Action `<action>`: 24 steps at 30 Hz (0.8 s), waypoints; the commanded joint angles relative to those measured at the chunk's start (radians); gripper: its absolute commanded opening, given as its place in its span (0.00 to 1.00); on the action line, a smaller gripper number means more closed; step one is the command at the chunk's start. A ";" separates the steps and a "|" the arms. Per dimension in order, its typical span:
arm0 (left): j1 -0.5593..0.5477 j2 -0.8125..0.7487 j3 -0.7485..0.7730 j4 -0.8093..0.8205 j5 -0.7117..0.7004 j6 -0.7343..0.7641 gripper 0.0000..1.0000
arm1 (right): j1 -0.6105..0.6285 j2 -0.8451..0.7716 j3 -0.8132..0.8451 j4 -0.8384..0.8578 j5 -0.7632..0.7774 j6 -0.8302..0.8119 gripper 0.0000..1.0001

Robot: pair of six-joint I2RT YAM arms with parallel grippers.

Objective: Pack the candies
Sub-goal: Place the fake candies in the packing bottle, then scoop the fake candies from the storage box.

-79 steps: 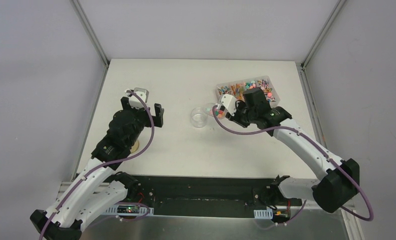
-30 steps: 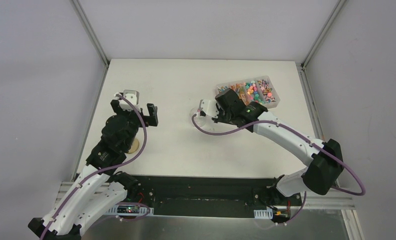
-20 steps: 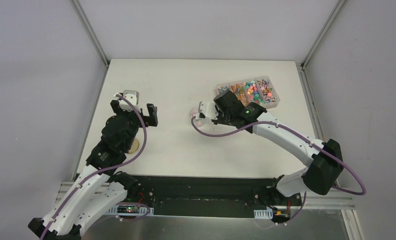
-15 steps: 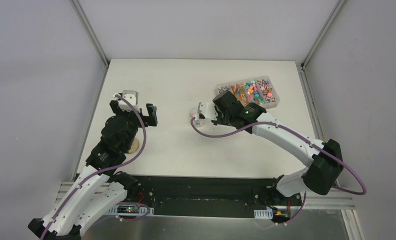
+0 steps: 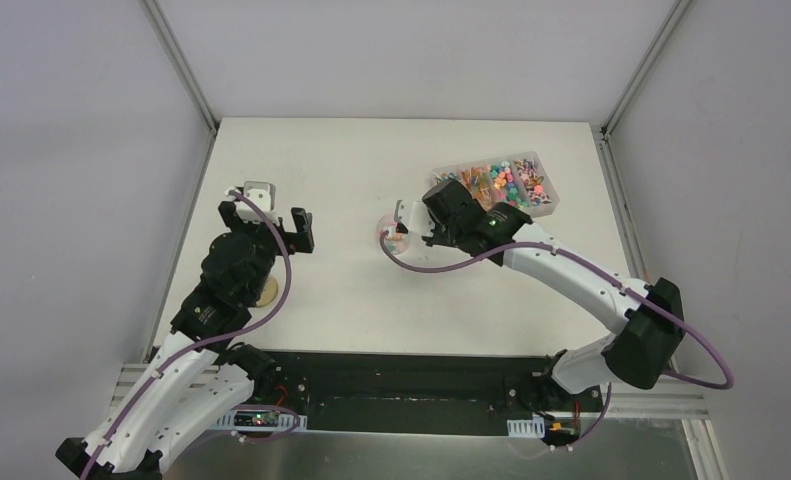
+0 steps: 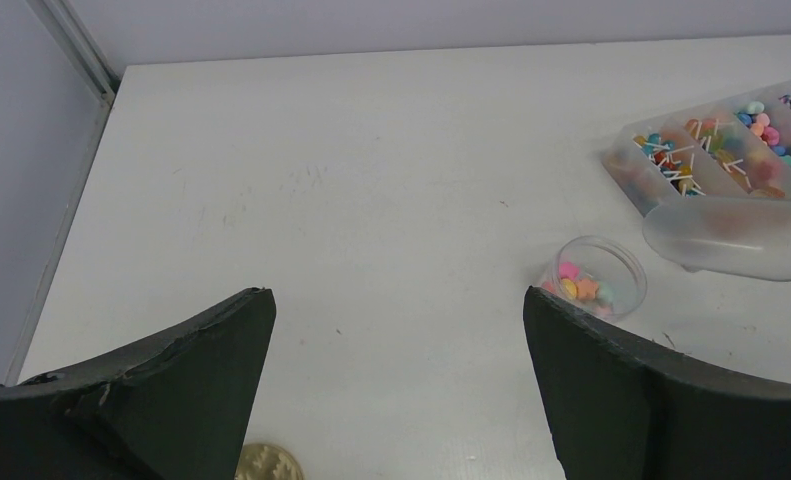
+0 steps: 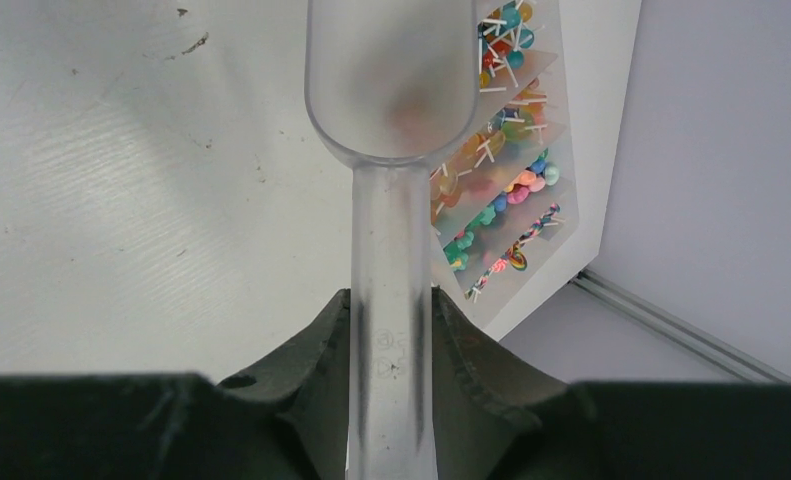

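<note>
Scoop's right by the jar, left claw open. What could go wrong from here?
1. The jar sits loose on the table, with the left claw open and well away. The scoop, close beside it in the right claw, could tip it and spill the candies inside.
2. The scoop's bowl looks nearly as wide as the jar's mouth, so a pour may scatter pieces.

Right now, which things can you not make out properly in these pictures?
Jar: top view, partly hidden by the scoop and right gripper.
Scoop contents: right wrist view, blurred by frosted plastic.
Wooden disc: left wrist view, cut off by the bottom edge.
Tray: left wrist view, cut off by the right edge.
Candies in jar: too small to count.
</note>
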 commanded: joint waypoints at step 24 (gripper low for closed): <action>-0.003 -0.009 -0.003 0.050 0.028 0.014 0.98 | -0.535 0.263 0.507 -0.466 -0.061 0.398 0.00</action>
